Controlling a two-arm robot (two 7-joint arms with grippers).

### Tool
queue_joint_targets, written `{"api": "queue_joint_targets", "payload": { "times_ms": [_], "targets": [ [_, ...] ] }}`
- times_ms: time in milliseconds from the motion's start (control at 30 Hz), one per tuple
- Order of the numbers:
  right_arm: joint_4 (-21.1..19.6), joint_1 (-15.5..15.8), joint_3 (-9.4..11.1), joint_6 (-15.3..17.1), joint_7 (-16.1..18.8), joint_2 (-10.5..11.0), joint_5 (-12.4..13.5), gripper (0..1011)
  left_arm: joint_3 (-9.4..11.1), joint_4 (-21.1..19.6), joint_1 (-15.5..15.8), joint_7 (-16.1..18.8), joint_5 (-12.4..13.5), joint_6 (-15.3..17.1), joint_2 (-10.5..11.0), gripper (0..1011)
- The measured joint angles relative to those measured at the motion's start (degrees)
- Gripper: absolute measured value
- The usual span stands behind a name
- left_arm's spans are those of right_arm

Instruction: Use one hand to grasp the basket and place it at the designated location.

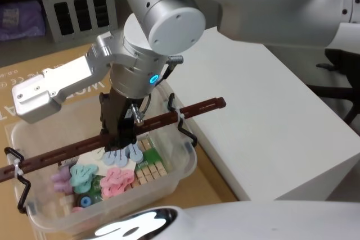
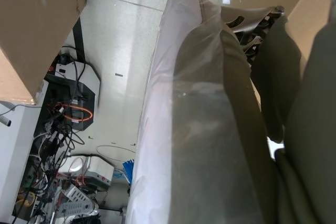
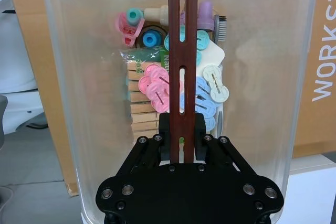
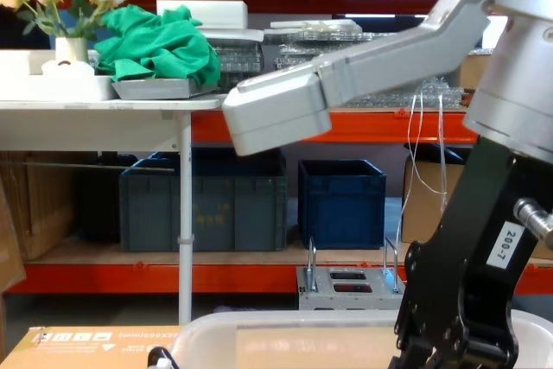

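The basket point(image 1: 181, 173) is a translucent whitish bin standing at the lower left of the head view, on brown cardboard. Several pastel clips and wooden clothespins lie inside it. Its thin reddish-brown bar handle point(image 1: 188, 111) spans the top from left to right. My right gripper point(image 1: 119, 139) reaches down from above and is shut on the middle of that bar. In the right wrist view the black fingers point(image 3: 164, 129) clamp the handle point(image 3: 182, 51) from both sides above the basket point(image 3: 68, 77). The chest view catches the basket's rim point(image 4: 259, 326) at its bottom edge.
A white table point(image 1: 270, 116) stands just right of the basket. The cardboard surface point(image 1: 34, 77) spreads left and behind. A grey metal box point(image 1: 76, 1) sits at the back left. Dark blue crates point(image 4: 341, 200) rest on a far shelf.
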State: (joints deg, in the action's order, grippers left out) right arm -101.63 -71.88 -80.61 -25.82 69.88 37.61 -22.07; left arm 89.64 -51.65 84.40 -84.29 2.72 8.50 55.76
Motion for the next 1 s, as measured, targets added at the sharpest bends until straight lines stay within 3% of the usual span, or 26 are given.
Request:
{"api": "queue_joint_targets", "payload": {
  "times_ms": [1000],
  "targets": [
    [1.4, 0.5, -1.8, -0.7, -0.6, -0.8, -1.1, 237, 0.0, 0.0, 0.0, 0.0, 0.0, 0.0, 0.0, 0]
  ]
}}
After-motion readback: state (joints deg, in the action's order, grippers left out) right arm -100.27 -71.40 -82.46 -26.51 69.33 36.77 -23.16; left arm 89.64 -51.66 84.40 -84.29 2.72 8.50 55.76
